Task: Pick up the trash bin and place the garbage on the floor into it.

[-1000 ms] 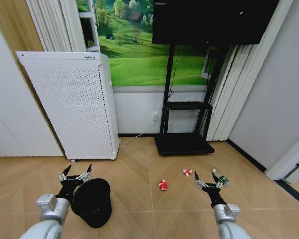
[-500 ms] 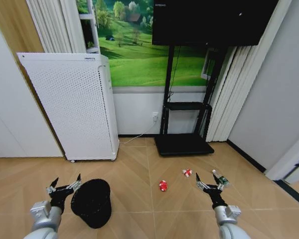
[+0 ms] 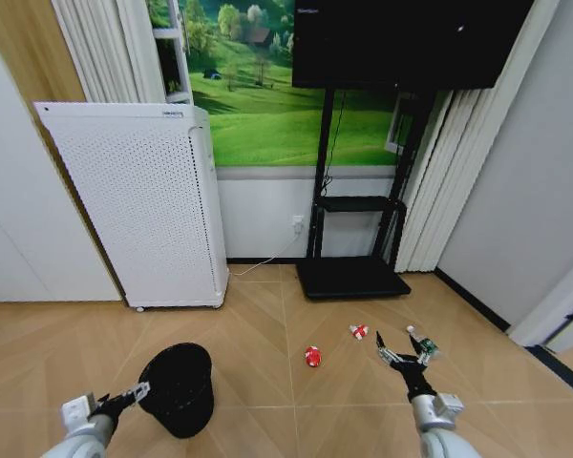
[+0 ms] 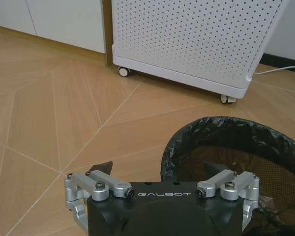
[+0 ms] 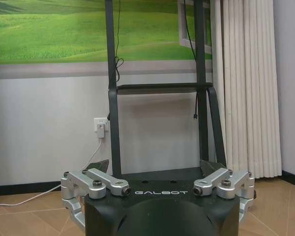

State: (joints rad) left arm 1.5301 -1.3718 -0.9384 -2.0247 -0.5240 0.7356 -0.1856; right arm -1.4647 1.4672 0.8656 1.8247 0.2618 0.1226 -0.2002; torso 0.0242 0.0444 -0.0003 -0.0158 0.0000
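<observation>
You had a wooden herringbone floor [image 3: 267, 324]. On it stood the trash bin [image 3: 178, 386] at lower left, the white perforated appliance [image 3: 134, 205] at left, and the black stand [image 3: 351, 277] at centre. Two red-and-white scraps [image 3: 312, 356] and a small bottle [image 3: 423, 345] lay at lower right.

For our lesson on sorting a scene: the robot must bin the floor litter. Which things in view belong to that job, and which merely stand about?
Belongs to the job:
trash bin
red crumpled can
red-and-white wrapper
green-labelled bottle
left end effector
right end effector

Just standing about:
white perforated appliance
black TV stand
landscape mural
</observation>
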